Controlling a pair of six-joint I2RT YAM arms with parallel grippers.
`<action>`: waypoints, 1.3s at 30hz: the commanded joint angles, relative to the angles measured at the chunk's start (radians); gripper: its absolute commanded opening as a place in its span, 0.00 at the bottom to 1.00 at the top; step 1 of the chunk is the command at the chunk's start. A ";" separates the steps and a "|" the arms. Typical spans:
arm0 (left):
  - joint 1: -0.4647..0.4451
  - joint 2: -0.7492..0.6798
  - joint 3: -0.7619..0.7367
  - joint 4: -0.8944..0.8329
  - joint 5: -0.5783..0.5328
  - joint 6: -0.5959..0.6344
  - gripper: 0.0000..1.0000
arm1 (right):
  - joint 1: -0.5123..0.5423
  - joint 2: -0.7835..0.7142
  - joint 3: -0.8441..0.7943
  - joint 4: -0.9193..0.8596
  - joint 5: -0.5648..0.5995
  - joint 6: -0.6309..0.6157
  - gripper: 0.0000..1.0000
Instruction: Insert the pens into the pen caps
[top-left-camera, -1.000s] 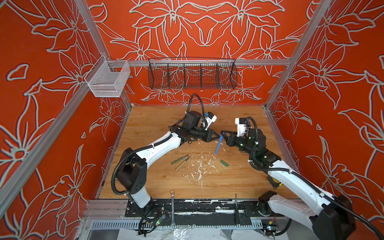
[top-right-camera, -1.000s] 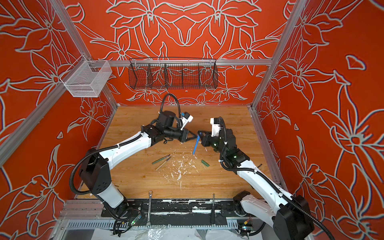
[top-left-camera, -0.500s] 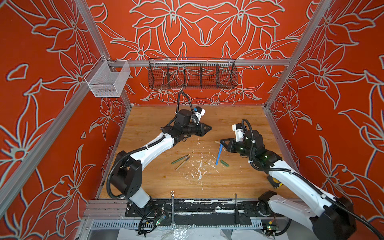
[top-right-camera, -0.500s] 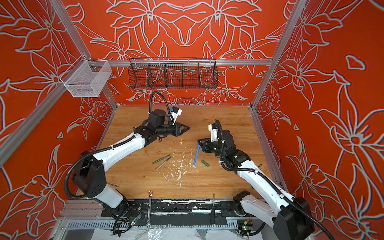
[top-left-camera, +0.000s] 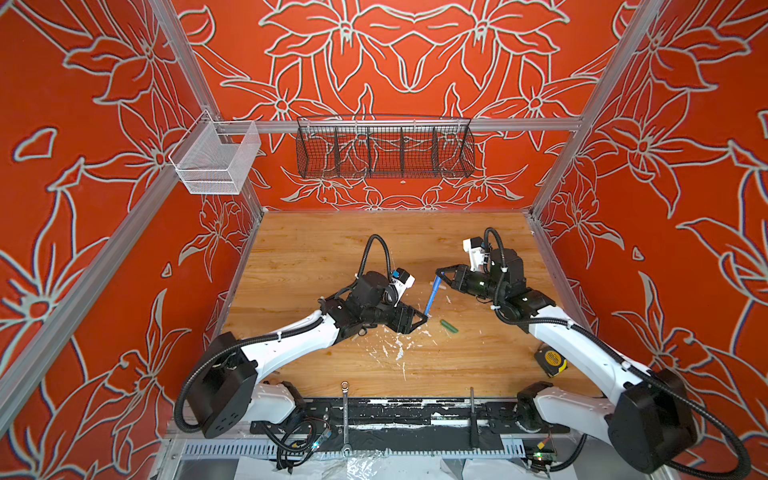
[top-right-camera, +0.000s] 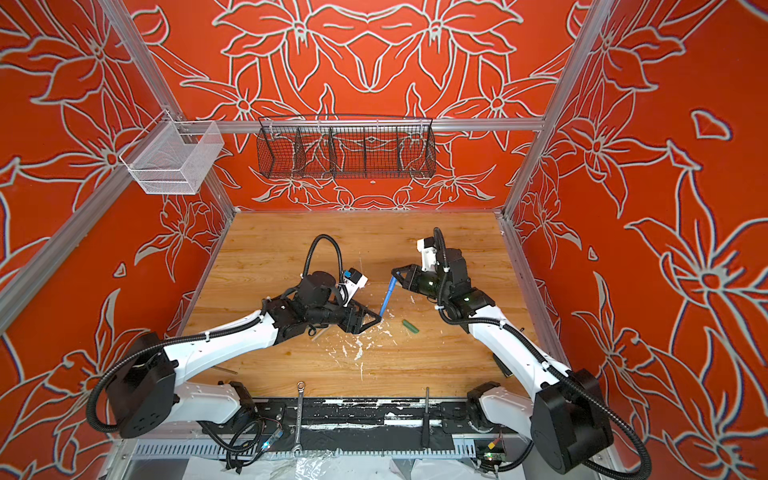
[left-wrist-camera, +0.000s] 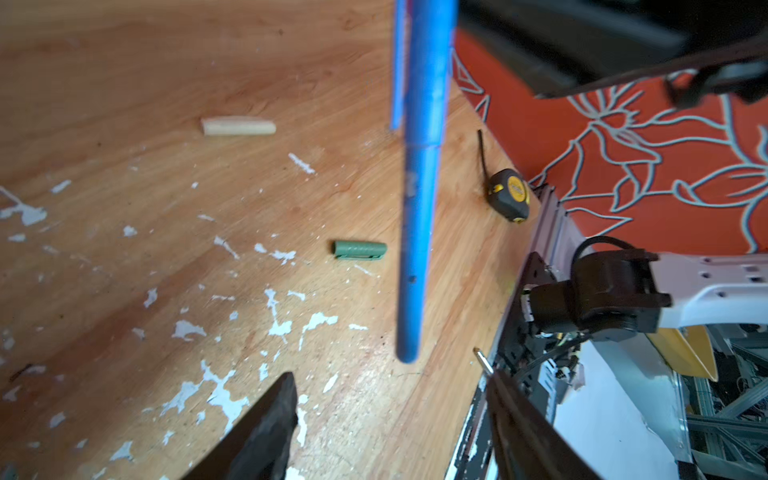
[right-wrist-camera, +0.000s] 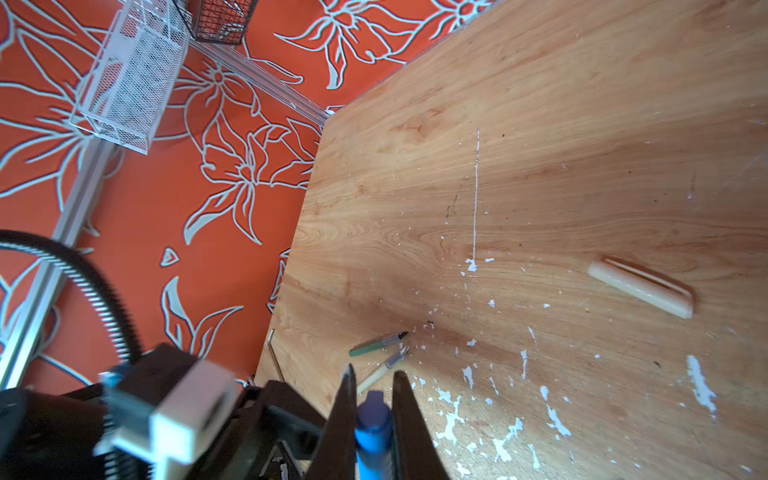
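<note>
Wood-grain tabletop (top-left-camera: 332, 249), flecked with white paint (top-left-camera: 399, 353), carries the green pen (right-wrist-camera: 376, 344) and tan pen (right-wrist-camera: 380, 368) side by side at the left, both uncapped, dark tips bare. The left gripper (top-left-camera: 420, 320) hovers low with its jaws spread and nothing between them, just beside the free end of the blue pen (top-left-camera: 432, 296). That pen slants up to the right, its blue cap (left-wrist-camera: 424, 75) pinched in the closed right gripper (top-left-camera: 441, 275). The tan cap (left-wrist-camera: 239, 126) and green cap (top-left-camera: 449, 326) lie loose on the wood. Farther right sits a black-and-yellow tape measure (top-left-camera: 550, 361), its label too small to read.
</note>
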 joint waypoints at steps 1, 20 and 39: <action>-0.021 0.033 0.023 0.058 -0.023 -0.011 0.71 | -0.004 -0.017 -0.004 0.059 -0.038 0.046 0.00; -0.030 0.114 0.082 0.064 0.028 -0.047 0.30 | -0.004 -0.057 -0.047 0.068 -0.008 0.040 0.00; 0.053 0.252 0.314 -0.029 -0.069 -0.106 0.00 | 0.021 -0.101 -0.083 -0.028 0.037 -0.018 0.00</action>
